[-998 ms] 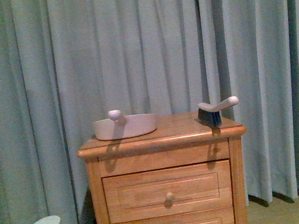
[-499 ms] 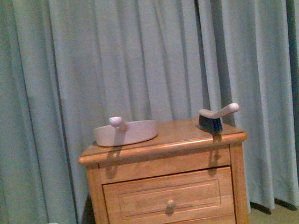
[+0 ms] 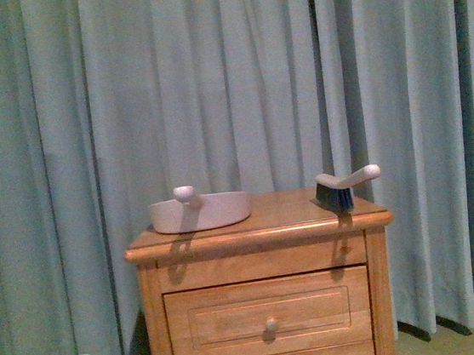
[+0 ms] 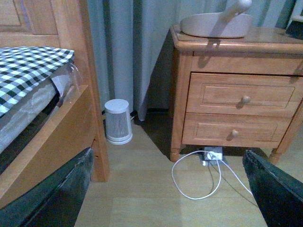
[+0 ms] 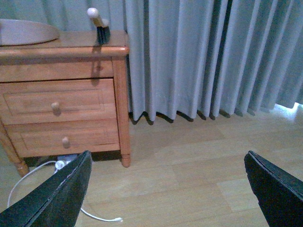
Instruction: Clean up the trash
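Trash cannot be seen in any view, while left pincer (image 4: 166, 156) and right pincer (image 5: 168, 156) hang spread wide.

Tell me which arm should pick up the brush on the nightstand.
Right, probably: the brush lies at the right end of the nightstand, that arm's side; the dustpan sits toward the left. The right gripper is open and empty.
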Robot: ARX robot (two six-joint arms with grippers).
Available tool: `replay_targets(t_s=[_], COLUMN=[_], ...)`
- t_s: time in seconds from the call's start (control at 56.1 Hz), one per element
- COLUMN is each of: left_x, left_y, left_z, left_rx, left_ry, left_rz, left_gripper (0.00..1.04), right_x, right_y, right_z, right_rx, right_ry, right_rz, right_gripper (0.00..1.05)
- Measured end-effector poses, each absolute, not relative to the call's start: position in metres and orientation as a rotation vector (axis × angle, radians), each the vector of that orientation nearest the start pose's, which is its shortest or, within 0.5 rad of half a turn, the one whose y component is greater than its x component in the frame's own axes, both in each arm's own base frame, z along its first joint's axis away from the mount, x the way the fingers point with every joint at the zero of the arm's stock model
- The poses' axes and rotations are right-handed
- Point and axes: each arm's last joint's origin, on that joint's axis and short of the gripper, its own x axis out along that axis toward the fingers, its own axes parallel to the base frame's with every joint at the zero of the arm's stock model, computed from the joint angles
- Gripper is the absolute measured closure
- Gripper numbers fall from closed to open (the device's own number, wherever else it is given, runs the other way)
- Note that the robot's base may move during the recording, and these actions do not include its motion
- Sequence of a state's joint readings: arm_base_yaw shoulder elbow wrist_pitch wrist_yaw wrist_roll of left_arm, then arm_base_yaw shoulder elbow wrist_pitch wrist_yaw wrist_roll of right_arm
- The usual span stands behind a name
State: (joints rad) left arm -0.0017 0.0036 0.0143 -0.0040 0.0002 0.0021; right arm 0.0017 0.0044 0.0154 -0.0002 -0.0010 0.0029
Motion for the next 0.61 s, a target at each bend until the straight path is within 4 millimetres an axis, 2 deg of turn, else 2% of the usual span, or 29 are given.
replay_targets(t_s=[0.606], left_x=[0.0971], left_y=[-0.0002], left_z=[0.1676], left_rx=[0.002], left_ry=[-0.006], left_rz=[-0.002], left_gripper=[0.08], right_x=[0.097], right_y=[0.0002], right_z=[0.1683], right_rx=[0.003], right_ry=[-0.01], right_rz=[0.003], right_gripper=[0.07])
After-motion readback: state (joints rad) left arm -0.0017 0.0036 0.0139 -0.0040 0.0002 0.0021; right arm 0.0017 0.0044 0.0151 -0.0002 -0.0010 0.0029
